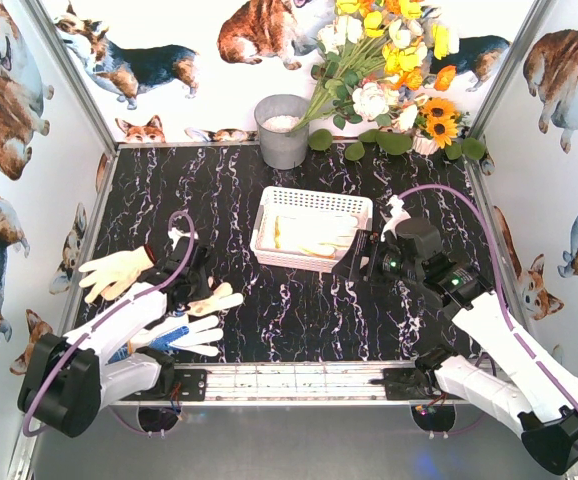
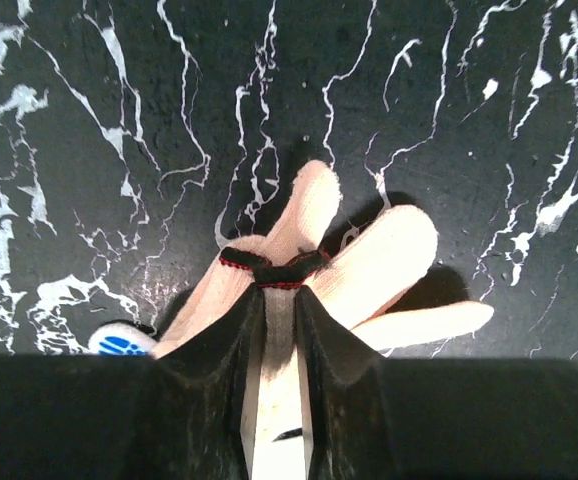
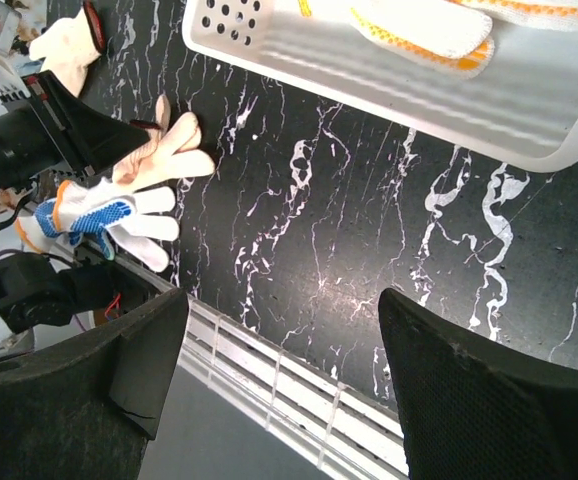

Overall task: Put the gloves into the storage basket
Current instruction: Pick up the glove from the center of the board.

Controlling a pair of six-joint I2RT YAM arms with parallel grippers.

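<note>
Gloves (image 1: 314,235) with orange-yellow cuff edges were laid flat inside the storage basket (image 1: 262,228), which was set on the black marbled tabletop (image 1: 299,310) at the upper middle of the top view, just below a grey bucket (image 1: 282,130) and a bunch of flowers (image 1: 384,70). Three more were gathered at the lower left of that view. A plain glove (image 1: 114,272) was spread furthest left, a second plain glove (image 1: 217,300) was seen just right of the left arm's wrist, and a blue-dotted glove (image 1: 184,335) was laid just below that one, near the bottom edge of the tabletop. In the left wrist view the left fingers (image 2: 224,330) were closed on the second plain glove, which was pinched at its dark, red-edged cuff with its knitted digits fanned toward the upper right of the frame. Whether it was raised off the tabletop could not be told. A corner of the blue-dotted glove was glimpsed at the lower left of that frame. The right fingers (image 3: 489,390) were held wide apart, gripping nothing, over the tabletop just beside the lower right corner of the basket. In the right wrist view the basket's rim was seen at the upper right and the three loose gloves at the upper left.
</note>
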